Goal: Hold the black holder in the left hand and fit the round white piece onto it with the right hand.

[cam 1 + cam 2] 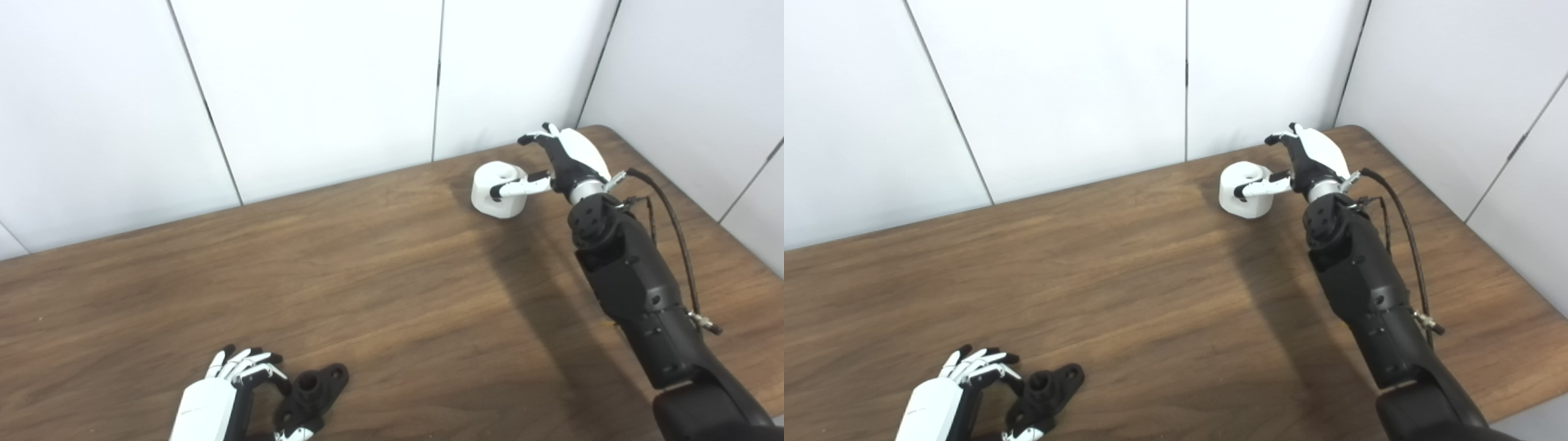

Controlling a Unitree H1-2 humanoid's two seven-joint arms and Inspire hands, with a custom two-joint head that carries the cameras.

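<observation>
one matte black holder (311, 392), lobed with round holes, lies at the wood-grain table's (392, 288) near edge, the left hand's (223, 395) fingers curled around it. one smooth round white piece (497, 190) sits near the far right corner; the right hand (560, 160) is spread, thumb touching it.

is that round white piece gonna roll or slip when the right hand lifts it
The round white piece sits on a flat face on the table, so rolling looks unlikely. Its smooth, curved wall may slip between the fingers of the right hand. It looks like rigid plastic, so probably stiff and fairly light.
</observation>
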